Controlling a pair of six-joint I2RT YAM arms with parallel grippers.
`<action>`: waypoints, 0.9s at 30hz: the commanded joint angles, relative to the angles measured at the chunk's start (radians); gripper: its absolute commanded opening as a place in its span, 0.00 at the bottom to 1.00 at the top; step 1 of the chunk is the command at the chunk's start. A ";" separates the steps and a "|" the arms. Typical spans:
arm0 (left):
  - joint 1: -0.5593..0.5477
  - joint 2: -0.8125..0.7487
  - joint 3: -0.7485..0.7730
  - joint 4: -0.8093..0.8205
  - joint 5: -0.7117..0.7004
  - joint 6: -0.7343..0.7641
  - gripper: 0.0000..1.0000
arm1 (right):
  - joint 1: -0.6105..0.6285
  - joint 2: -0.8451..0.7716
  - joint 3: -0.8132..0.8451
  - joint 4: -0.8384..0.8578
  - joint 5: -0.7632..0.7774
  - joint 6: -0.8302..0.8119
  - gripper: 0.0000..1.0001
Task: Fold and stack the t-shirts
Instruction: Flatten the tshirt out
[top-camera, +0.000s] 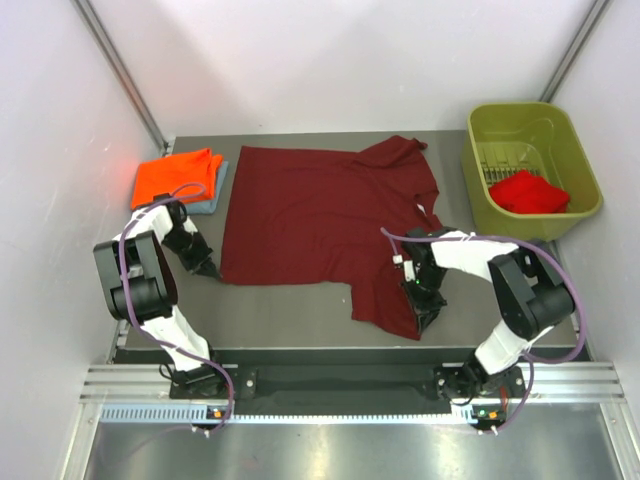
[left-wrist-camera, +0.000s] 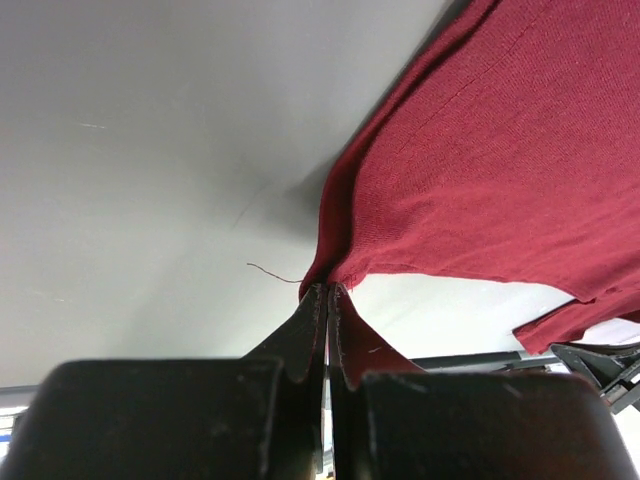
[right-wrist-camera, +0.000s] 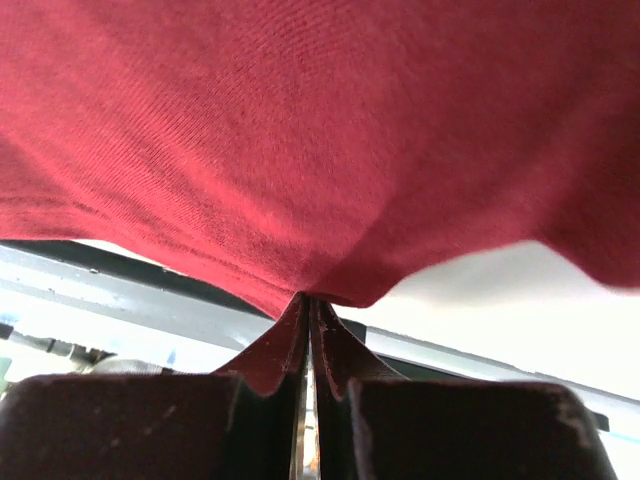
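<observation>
A dark maroon t-shirt (top-camera: 310, 215) lies spread flat on the table, with one sleeve bunched at the far right. My left gripper (top-camera: 213, 270) is shut on its near-left corner, and the left wrist view shows the maroon t-shirt (left-wrist-camera: 500, 160) pinched at the tips of the left gripper (left-wrist-camera: 328, 292). My right gripper (top-camera: 425, 320) is shut on the near-right edge of the cloth, and in the right wrist view the maroon t-shirt (right-wrist-camera: 320, 130) rises from the tips of the right gripper (right-wrist-camera: 307, 300). At the far left, a folded orange t-shirt (top-camera: 178, 176) rests on a grey-blue t-shirt (top-camera: 216, 192). A red t-shirt (top-camera: 528, 191) lies in the bin.
An olive-green plastic bin (top-camera: 524, 114) stands at the far right of the grey table (top-camera: 290, 310). White walls close in the left, right and back. A metal rail (top-camera: 340, 392) runs along the near edge by the arm bases.
</observation>
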 joint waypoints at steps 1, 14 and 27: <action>0.010 -0.023 0.016 -0.023 0.020 -0.008 0.00 | -0.007 -0.055 0.008 -0.037 0.048 -0.007 0.00; 0.007 -0.147 -0.115 -0.120 -0.056 0.023 0.00 | -0.018 -0.020 -0.035 -0.115 -0.098 0.038 0.00; -0.016 -0.234 -0.193 -0.171 -0.167 0.005 0.00 | 0.019 -0.066 -0.112 -0.143 -0.151 0.077 0.00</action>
